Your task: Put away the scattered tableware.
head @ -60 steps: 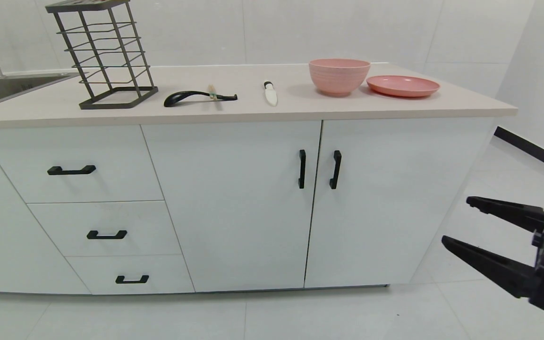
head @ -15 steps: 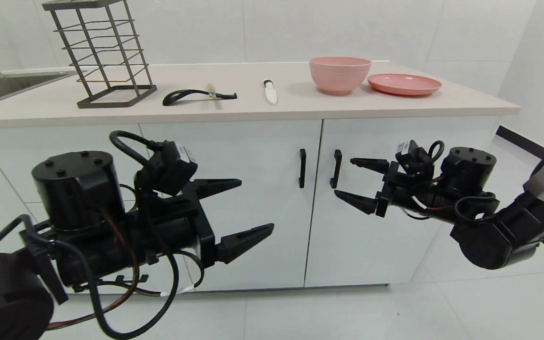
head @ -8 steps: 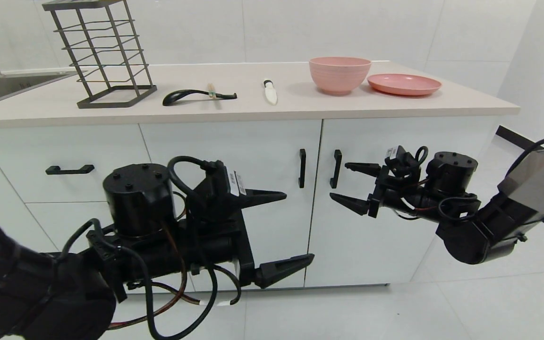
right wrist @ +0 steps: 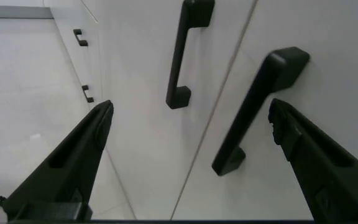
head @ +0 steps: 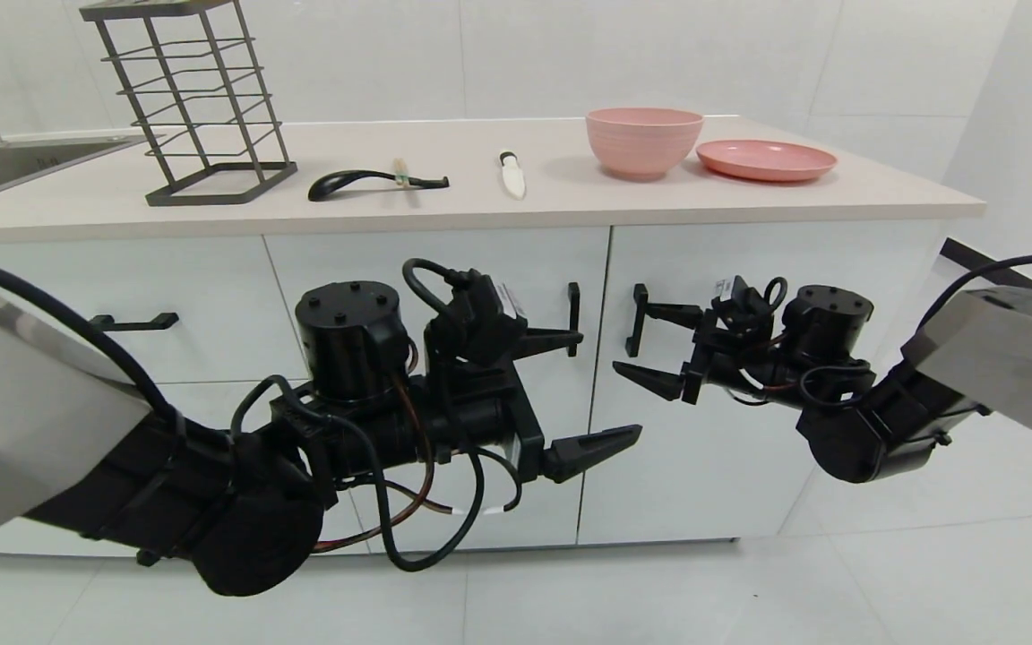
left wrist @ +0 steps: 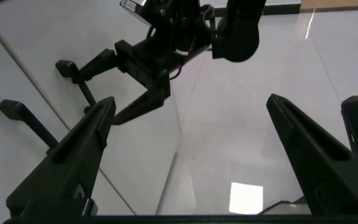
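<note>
On the counter lie a black spoon [head: 364, 182], a pair of chopsticks [head: 402, 172] across its handle, a white knife [head: 511, 175], a pink bowl [head: 644, 141] and a pink plate [head: 766, 159]. A black wire rack [head: 198, 103] stands at the counter's left. Both grippers hang below the counter, in front of the double cabinet doors. My left gripper [head: 601, 390] [left wrist: 190, 102] is open and empty before the left door. My right gripper [head: 637, 342] [right wrist: 191, 109] is open, its upper finger at the right door handle [head: 637, 318] [right wrist: 260, 106].
The left door handle [head: 573, 309] [right wrist: 188, 53] sits just beside the right one. Three drawers with black handles [head: 133, 320] are to the left. A sink [head: 5, 166] with a tap is set into the counter's far left. Tiled floor lies below.
Both arms came up into view. The left gripper swung right and up toward the door seam. The right gripper moved left until its upper finger reached the right door handle.
</note>
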